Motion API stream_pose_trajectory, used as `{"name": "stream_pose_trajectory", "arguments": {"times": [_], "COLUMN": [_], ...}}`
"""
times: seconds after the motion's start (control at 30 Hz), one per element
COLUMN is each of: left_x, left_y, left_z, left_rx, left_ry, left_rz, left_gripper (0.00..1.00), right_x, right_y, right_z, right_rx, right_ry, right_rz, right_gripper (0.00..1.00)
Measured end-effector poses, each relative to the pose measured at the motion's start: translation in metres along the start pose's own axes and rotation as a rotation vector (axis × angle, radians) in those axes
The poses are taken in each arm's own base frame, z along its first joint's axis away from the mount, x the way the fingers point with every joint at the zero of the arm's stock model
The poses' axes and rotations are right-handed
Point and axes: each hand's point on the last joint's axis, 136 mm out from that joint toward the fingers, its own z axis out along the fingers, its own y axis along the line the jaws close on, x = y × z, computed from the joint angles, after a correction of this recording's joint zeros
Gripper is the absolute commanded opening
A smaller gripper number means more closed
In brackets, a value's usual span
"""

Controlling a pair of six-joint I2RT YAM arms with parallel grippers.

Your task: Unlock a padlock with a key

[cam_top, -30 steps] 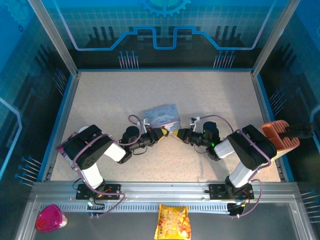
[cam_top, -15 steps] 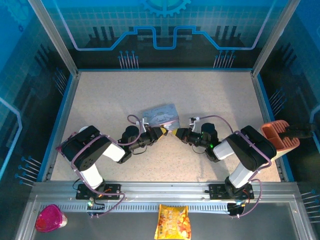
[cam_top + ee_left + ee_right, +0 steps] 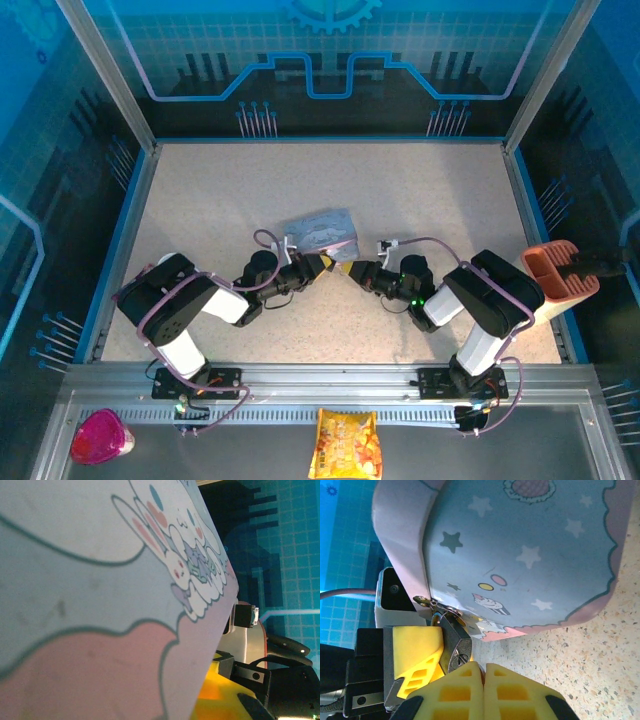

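**Padlock held at the tin's clasp, both pairs of fingers closed**

In the overhead view, the left gripper and the right gripper are seen tip to tip near the middle of the worktop, just at the near edge of a pastel tin.

From the right wrist, the tin is shown with a blue, star-printed face and a pink rim, resting on the speckled worktop. The padlock hangs at the tin's corner, its silvery shackle threaded through a small metal clasp and its dark body tilted down towards the camera. The padlock's body is pressed against a yellow finger of the left gripper, whose fingers are set narrow and appear clamped on it.

The right gripper's own yellow fingers are pressed fully together, their tips just short of the lower end of the padlock. Whether the key is pinched between them cannot be told.

From the left wrist, the tin's cartoon-printed side is seen very close.
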Motion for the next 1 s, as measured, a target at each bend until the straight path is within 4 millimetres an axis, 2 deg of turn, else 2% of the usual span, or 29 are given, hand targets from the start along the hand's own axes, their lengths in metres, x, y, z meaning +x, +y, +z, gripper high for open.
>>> {"name": "stream_pose_trajectory", "arguments": {"times": [0.3,0.63,1.0], "left_x": [-0.001,-0.003,-0.001], "left_y": [-0.002,-0.002,-0.004], "left_z": [0.001,0.000,-0.002], "left_rx": [-0.003,-0.011,-0.021], "left_ry": [0.002,-0.010,0.002], "left_rz": [-0.001,0.000,0.022], "left_gripper": [0.00,0.00,0.00], "right_x": [-0.001,0.013,0.013], "right_y": [0.001,0.005,0.007], "right_z": [-0.001,0.003,0.000], "right_rx": [-0.006,-0.010,-0.014], "right_ry": [-0.005,0.030,0.053], "right_rz": [0.006,0.002,0.000], "right_gripper": [0.00,0.00,0.00]}}
